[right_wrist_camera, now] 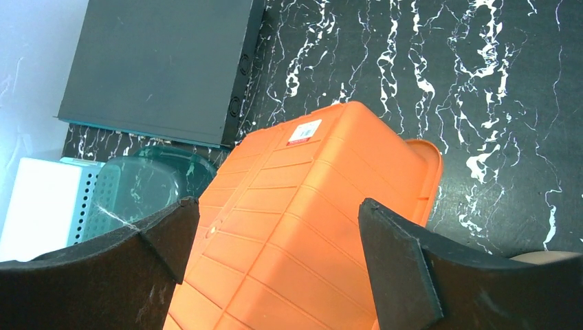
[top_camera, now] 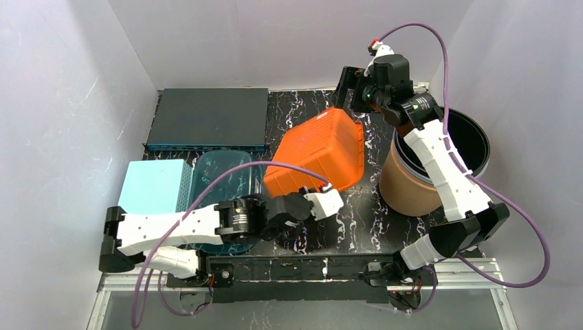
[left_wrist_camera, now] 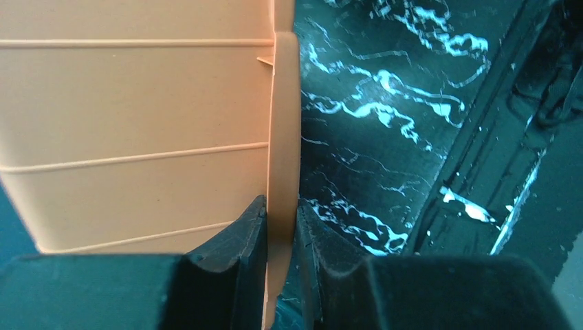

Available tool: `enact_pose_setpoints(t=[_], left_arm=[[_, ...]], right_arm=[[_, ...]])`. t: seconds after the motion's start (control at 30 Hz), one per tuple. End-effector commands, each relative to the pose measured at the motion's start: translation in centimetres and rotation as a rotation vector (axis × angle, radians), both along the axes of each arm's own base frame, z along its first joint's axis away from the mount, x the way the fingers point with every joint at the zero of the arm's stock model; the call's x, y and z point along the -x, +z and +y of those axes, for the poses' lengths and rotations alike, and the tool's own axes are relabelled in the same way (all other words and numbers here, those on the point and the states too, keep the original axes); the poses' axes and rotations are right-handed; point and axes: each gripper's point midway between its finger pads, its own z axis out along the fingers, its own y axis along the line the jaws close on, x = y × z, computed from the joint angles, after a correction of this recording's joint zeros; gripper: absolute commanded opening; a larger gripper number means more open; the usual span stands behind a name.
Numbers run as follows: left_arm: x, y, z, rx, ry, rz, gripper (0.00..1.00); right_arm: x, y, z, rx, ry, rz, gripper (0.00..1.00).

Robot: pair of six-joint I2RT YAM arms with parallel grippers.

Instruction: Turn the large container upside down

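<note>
The large container (top_camera: 320, 148) is an orange ribbed plastic tub in the middle of the table. It lies tilted, with its labelled base turned upward and toward the back. My left gripper (top_camera: 304, 194) is at its near edge, shut on the thin rim (left_wrist_camera: 284, 124), with one finger on each side of it (left_wrist_camera: 280, 206). The tub's wall (left_wrist_camera: 137, 124) fills the left of that wrist view. My right gripper (top_camera: 350, 89) hangs open above the tub's far end. Its fingers (right_wrist_camera: 278, 206) stand wide apart and touch nothing, with the tub (right_wrist_camera: 295, 158) below them.
A dark flat box (top_camera: 208, 117) lies at the back left. A light blue perforated box (top_camera: 155, 185) and a clear teal tub (top_camera: 220, 172) sit at the left, beside my left arm. A brown bucket (top_camera: 419, 182) with a black inside stands at the right, close to the container. White walls enclose the table.
</note>
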Motion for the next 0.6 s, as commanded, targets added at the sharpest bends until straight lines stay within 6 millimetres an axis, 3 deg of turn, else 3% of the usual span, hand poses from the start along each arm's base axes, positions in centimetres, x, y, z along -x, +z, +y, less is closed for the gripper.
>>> enact_pose_setpoints(t=[0.0, 0.57], left_arm=[[1.1, -2.8, -1.3, 0.012, -0.002, 0.089, 0.0], [2.9, -11.3, -4.2, -0.083, -0.012, 0.245, 0.0]], right_arm=[[0.5, 1.8, -0.2, -0.019, 0.016, -0.059, 0.94], [0.9, -0.5, 1.1, -0.028, 0.088, 0.006, 0.93]])
